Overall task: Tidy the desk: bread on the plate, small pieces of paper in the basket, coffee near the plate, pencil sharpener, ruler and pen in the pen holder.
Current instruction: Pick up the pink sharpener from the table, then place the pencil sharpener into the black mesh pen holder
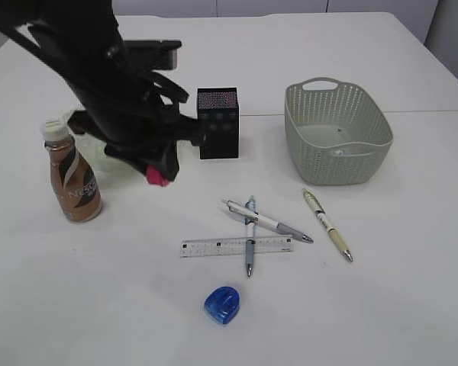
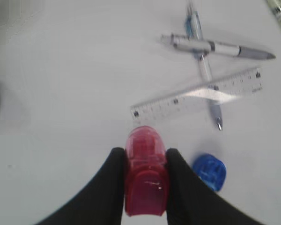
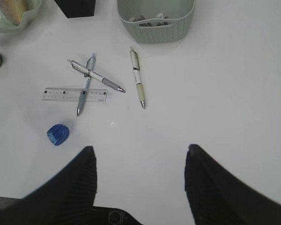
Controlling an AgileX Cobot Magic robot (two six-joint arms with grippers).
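My left gripper is shut on a red pencil sharpener, held above the table left of the black pen holder. A blue pencil sharpener lies near the front. The clear ruler lies under two crossed pens, and a third pen lies to their right. The coffee bottle stands at the left. Bread sits on the pale green plate. My right gripper hangs open and empty over bare table.
The grey-green basket stands at the back right, with small pieces of paper inside it. My left arm hides most of the plate in the exterior view.
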